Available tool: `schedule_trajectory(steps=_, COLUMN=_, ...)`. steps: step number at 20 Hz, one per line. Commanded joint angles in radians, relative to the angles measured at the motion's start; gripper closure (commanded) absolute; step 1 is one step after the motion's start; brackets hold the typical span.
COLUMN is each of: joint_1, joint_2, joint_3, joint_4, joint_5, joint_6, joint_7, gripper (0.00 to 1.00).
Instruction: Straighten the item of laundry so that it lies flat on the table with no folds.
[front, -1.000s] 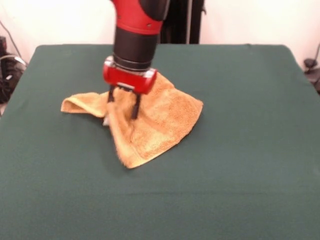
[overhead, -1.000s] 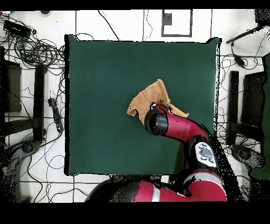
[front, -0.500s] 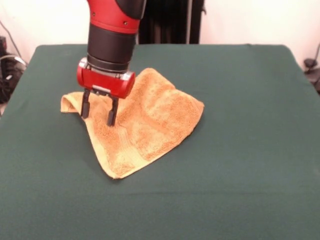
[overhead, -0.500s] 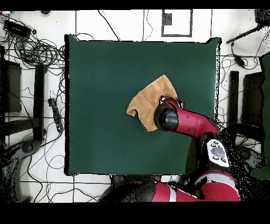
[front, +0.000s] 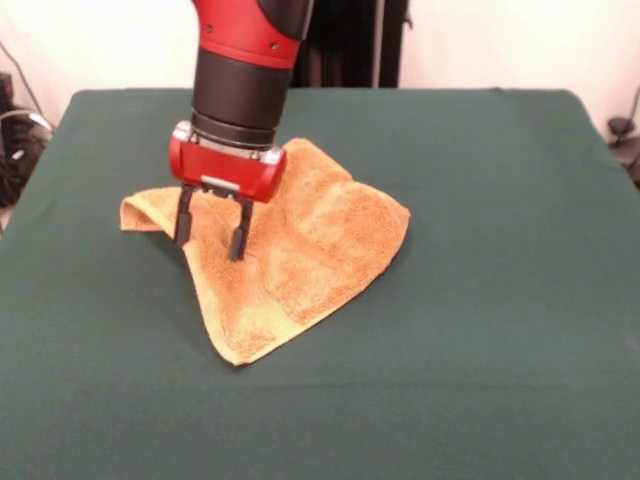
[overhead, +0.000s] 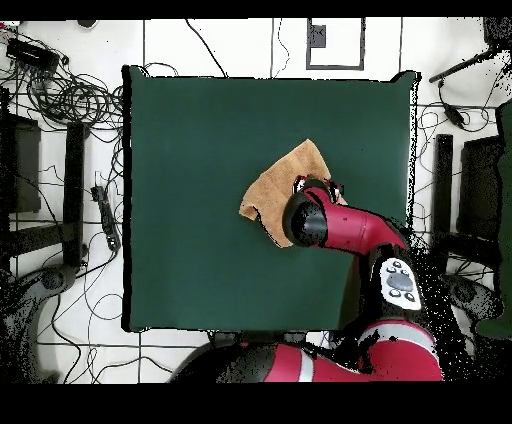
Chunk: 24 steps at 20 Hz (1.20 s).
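The item of laundry, an orange-tan towel (front: 320, 235), lies left of centre on the green table (front: 480, 300). Its left corner (front: 140, 210) is curled over, and a crease runs down toward its near corner. My gripper (front: 210, 238) hangs over the towel's left part, open. One finger (front: 183, 222) is at the towel's left edge and the other is over the cloth, with nothing gripped between them. In the overhead view the towel (overhead: 275, 180) is partly covered by the arm (overhead: 330, 225), which also hides the gripper.
Cables and stands (overhead: 70, 100) lie on the floor around the table (overhead: 190, 140) in the overhead view. The table's far edge (front: 320, 92) runs well behind the towel.
The towel's near corner spread out to the left one second ago and has since stayed put. The open gripper swung left, then came back slightly right and lower.
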Motion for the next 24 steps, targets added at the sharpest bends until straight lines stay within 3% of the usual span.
schedule_trajectory(steps=1, joint_1=0.105, joint_2=-0.01, joint_3=0.008, joint_4=0.021, joint_5=-0.007, joint_6=-0.07, joint_7=0.149, gripper=0.0)
schedule_trajectory(steps=5, joint_1=0.148, joint_2=-0.151, joint_3=0.031, joint_4=0.129, joint_5=0.025, joint_6=0.046, joint_7=0.17, gripper=0.0)
schedule_trajectory(steps=9, joint_1=0.184, joint_2=-0.204, joint_3=0.031, joint_4=0.149, joint_5=0.056, joint_6=0.152, joint_7=0.167, gripper=0.0)
schedule_trajectory(steps=15, joint_1=0.219, joint_2=-0.192, joint_3=-0.003, joint_4=0.14, joint_5=0.075, joint_6=0.146, joint_7=0.184, gripper=0.0)
schedule_trajectory(steps=24, joint_1=0.162, joint_2=-0.096, joint_3=0.094, joint_4=0.218, joint_5=0.104, joint_6=0.094, joint_7=0.208, gripper=0.0)
